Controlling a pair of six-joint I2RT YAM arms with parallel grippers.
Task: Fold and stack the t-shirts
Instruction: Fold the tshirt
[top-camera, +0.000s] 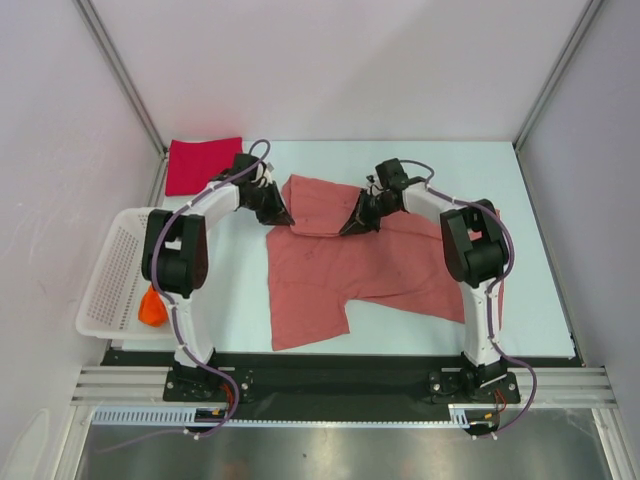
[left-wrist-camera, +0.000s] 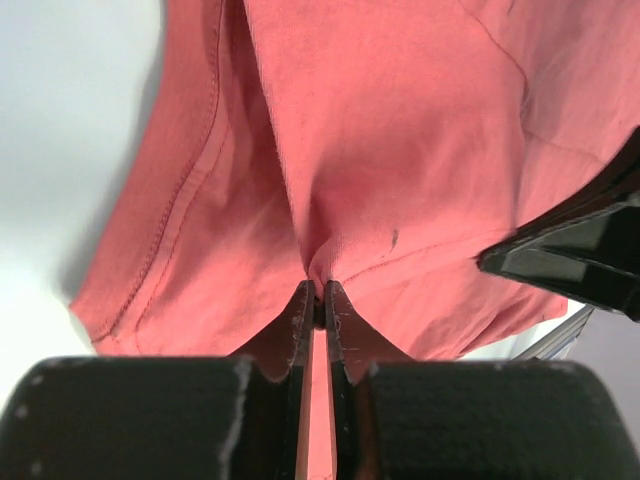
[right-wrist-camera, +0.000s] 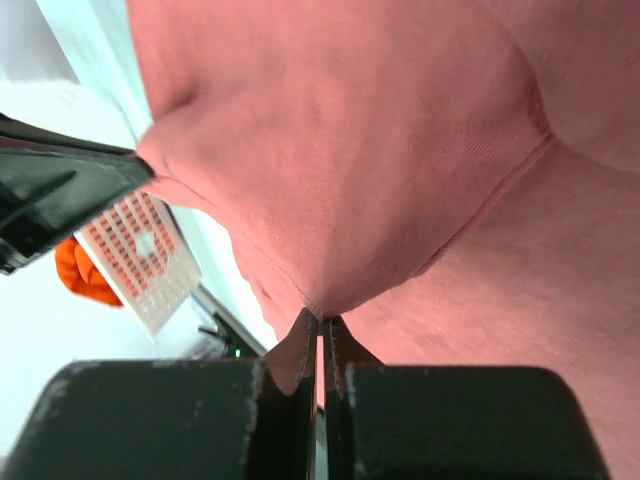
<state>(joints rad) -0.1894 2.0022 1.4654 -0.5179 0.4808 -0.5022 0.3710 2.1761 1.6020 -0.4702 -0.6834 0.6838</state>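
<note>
A salmon-pink t-shirt (top-camera: 350, 265) lies spread over the middle of the table, with its far part raised and doubled over. My left gripper (top-camera: 284, 218) is shut on a pinch of that cloth at the shirt's far left; the left wrist view shows the jaws (left-wrist-camera: 318, 288) closed on a fold of the pink shirt (left-wrist-camera: 400, 120). At the far middle, my right gripper (top-camera: 352, 228) is shut on the same shirt, its jaws (right-wrist-camera: 321, 316) nipping the pink cloth (right-wrist-camera: 380, 150). A crimson red t-shirt (top-camera: 203, 165) lies folded at the far left. An orange t-shirt (top-camera: 152, 308) sits bunched in the basket.
A white mesh basket (top-camera: 112, 270) stands off the table's left edge, also seen in the right wrist view as the basket (right-wrist-camera: 150, 255) with the orange t-shirt (right-wrist-camera: 85, 272) beside it. Grey walls and metal posts enclose the table.
</note>
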